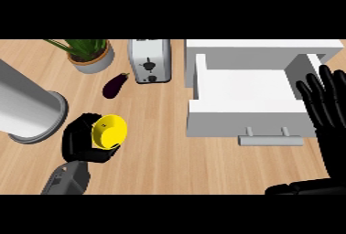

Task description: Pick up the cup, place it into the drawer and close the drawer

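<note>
Left hand (84,137) had fingers curled round the cup (109,131); best lift w/o tipping, carry toward 2 o'clock into the open drawer (250,87); right hand (324,109) rested, fingers spread.

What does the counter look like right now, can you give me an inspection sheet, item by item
Surface: wooden counter, no spills seen.
Job's things: yellow cup held tilted above the counter; white drawer pulled open, nothing seen inside, handle facing the robot.
Clutter: toaster, eggplant, potted plant, grey cylinder at the left.
Hands: left hand curled round the cup; right hand open, fingers straight, beside the drawer's right edge.
Cables: nothing seen.
Surroundings: nothing seen beyond the counter.
</note>
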